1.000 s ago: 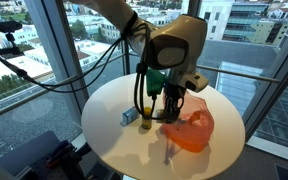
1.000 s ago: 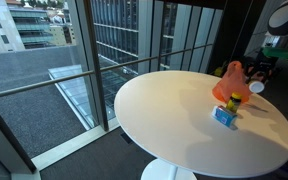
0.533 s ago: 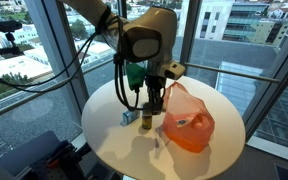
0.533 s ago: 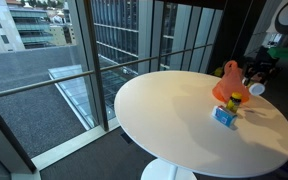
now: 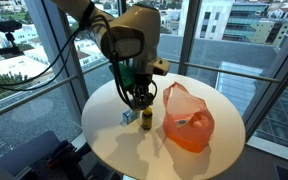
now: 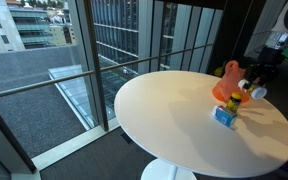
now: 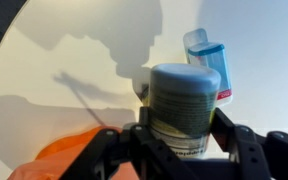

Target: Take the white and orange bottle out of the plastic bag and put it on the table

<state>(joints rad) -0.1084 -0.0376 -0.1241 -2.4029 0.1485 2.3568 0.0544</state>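
Round cream surface [image 5: 109, 142] by big windows; tool [image 7: 184, 140] clamped on a whitish, round-topped bottle [image 7: 184, 95] mid-frame, orange bag [image 7: 54, 160] lower left.

A: What's lost in the wrist view?
B: The bottle [image 7: 184, 108] is blurred, its markings unreadable, its lower part hidden behind the 2 fingers [image 7: 246, 150]. The bag [image 7: 52, 162] is cut by the bottom edge.
A: And outside?
B: In an exterior view the gripper [image 5: 140, 99] just beside the bag leaves the bottle in sight. In an exterior view the arm [image 6: 278, 42] behind the bag runs off the right edge; the box [image 6: 225, 116] in front of the bag is too small to read.
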